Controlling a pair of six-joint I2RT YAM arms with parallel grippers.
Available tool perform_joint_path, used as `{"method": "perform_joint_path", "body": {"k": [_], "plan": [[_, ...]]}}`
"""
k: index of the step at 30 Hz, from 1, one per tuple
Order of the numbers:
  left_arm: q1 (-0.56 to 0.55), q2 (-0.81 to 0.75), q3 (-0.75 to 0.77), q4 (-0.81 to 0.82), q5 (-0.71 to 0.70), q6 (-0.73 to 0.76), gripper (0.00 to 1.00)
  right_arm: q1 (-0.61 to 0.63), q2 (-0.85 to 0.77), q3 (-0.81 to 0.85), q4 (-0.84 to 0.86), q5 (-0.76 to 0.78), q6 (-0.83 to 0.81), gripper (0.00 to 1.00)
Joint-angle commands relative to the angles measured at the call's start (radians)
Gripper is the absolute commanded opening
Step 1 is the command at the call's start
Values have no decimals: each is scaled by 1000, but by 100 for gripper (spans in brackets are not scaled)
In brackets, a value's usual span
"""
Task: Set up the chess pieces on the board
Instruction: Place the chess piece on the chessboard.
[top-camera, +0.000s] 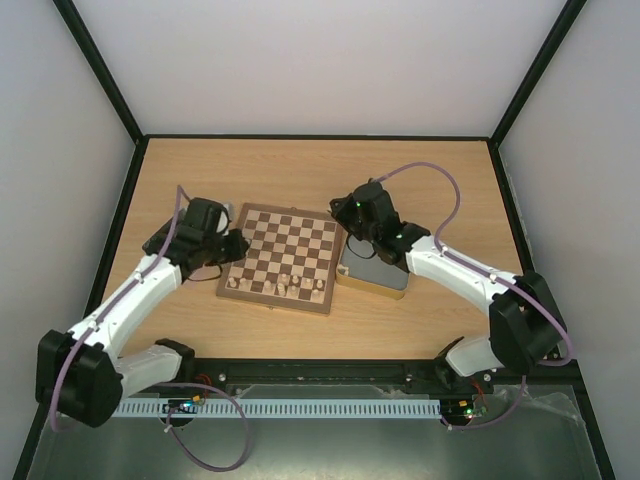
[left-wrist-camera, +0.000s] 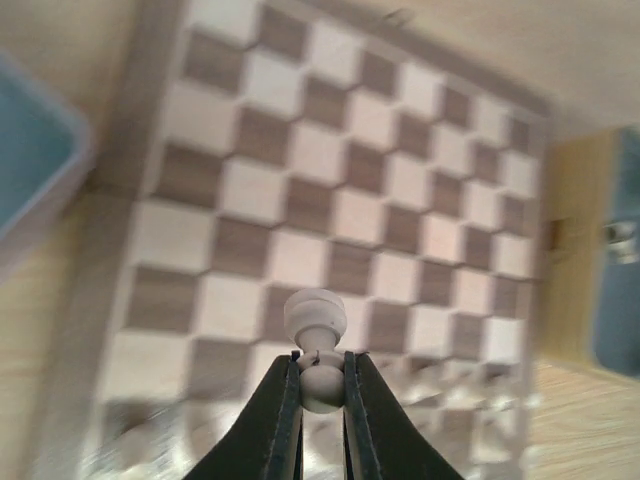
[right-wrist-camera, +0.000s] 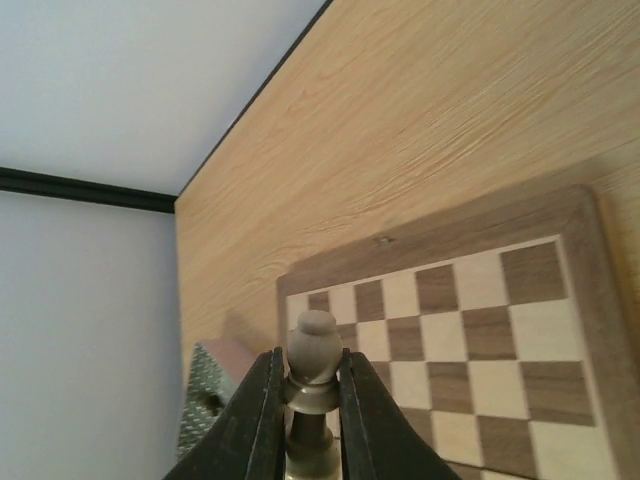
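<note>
A pale pawn is pinched in the left gripper, its long axis along the fingers, the board just beyond their tips; the right gripper likewise clamps a second piece, board ahead-right

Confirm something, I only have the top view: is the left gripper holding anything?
Observer: Yes. The left wrist view shows the left gripper shut on a pale piece.
Operator: How is it gripped?
Observer: By its round part. The wide disc end sticks out beyond the gripper.
Operator: And the right?
Observer: The right gripper is shut on a pawn, clamped at the collar, with the round head showing above.
</note>
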Motion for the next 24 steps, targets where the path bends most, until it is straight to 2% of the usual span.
{"method": "perform_joint_path", "body": {"k": [1, 7, 13, 24], "plan": [[119, 84, 82, -390, 90, 157, 2, -2, 6, -33, -28, 62, -117, 11], [156, 217, 195, -492, 110, 210, 4, -2, 54, -35, -6, 26, -165, 10], [156, 356, 272, -560, 32, 247, 8, -2, 71, -29, 5, 56, -216, 10], [156, 460, 299, -585, -2, 256, 13, -2, 68, -35, 23, 79, -229, 11]]}}
